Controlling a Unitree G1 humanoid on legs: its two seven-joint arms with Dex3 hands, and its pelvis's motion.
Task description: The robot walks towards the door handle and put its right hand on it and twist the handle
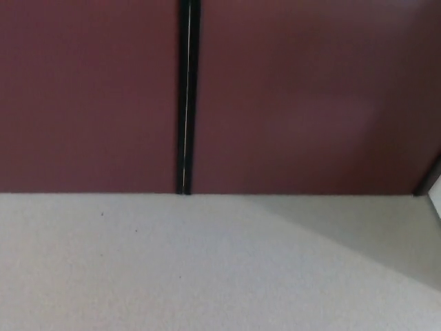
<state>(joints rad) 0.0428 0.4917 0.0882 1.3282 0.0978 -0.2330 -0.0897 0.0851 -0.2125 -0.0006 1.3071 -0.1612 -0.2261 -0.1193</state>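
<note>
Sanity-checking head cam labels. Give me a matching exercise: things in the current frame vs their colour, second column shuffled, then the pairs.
Column 1:
1. door panels
2. vertical seam
3. floor
4. shadowed patch

Column 2:
A. black with a thin light line
B. light speckled grey
C. dark maroon
D. darker grey, at right on the floor

Pairs: 1-C, 2-A, 3-B, 4-D. No door handle and no hand shows.
</note>
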